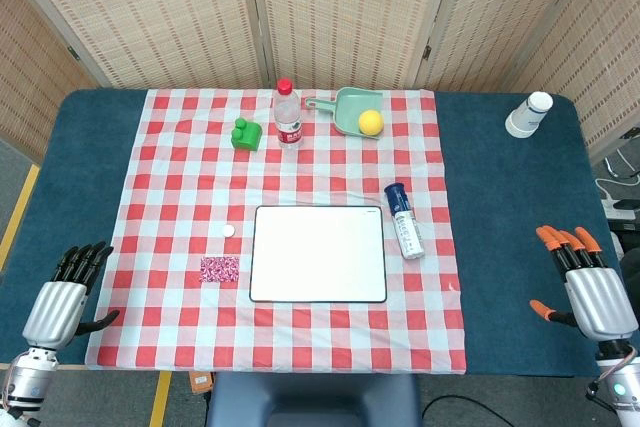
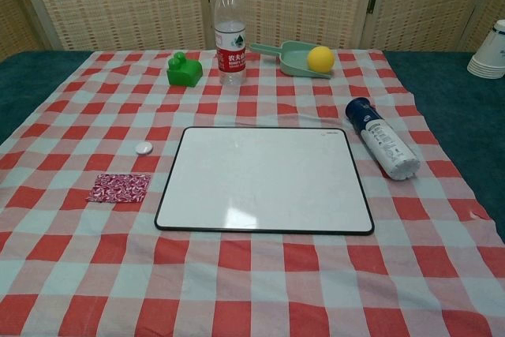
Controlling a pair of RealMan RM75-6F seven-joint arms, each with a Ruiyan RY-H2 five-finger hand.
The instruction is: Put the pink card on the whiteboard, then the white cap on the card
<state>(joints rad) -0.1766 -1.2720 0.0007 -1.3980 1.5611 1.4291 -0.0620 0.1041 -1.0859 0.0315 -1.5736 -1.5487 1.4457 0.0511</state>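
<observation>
A white-faced whiteboard (image 1: 318,253) (image 2: 264,179) with a black rim lies flat in the middle of the checked cloth. Just left of it lies the pink patterned card (image 1: 219,268) (image 2: 119,188). The small white cap (image 1: 229,231) (image 2: 144,147) sits on the cloth a little beyond the card. In the head view my left hand (image 1: 62,307) hovers at the table's near left corner, fingers apart and holding nothing. My right hand (image 1: 590,287), with orange fingertips, is at the near right edge, also spread and holding nothing. The chest view shows neither hand.
A clear water bottle (image 1: 288,114) (image 2: 230,31) stands at the back, with a green block (image 1: 246,133) (image 2: 184,69) to its left. A green scoop (image 1: 350,111) (image 2: 288,58) holds a yellow ball (image 1: 371,122) (image 2: 320,58). A blue-capped canister (image 1: 405,221) (image 2: 384,138) lies right of the whiteboard. Stacked paper cups (image 1: 528,114) (image 2: 491,51) stand far right.
</observation>
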